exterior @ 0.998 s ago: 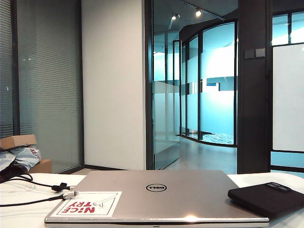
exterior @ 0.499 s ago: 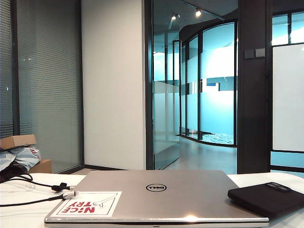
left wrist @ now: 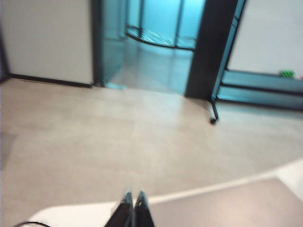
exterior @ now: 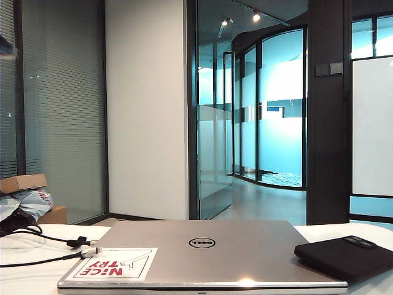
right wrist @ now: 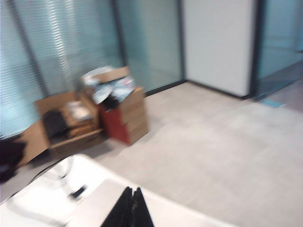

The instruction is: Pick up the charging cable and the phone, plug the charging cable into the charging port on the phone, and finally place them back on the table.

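The black charging cable (exterior: 54,238) lies on the white table (exterior: 27,278) at the left, its silver plug tip (exterior: 92,251) beside the laptop. The matte-black phone (exterior: 344,255) rests at the right, against the laptop's corner. My left gripper (left wrist: 133,196) is shut and empty, high above the table's far edge; a bit of cable (left wrist: 26,223) shows below it. My right gripper (right wrist: 132,191) is shut and empty too, over the laptop lid, with the cable's black strap knot (right wrist: 77,192) on the table beyond it. Only my left gripper's jaws show in the exterior view. The phone is out of both wrist views.
A closed silver Dell laptop (exterior: 199,252) with a red-and-white sticker (exterior: 113,264) fills the table's middle. Cardboard boxes (right wrist: 102,111) with clutter stand on the floor past the table's left end. My blurred left gripper (exterior: 5,46) shows at the exterior view's upper left edge.
My blurred left gripper has come in at the upper left edge of the exterior view. Cable, phone and laptop lie as before.
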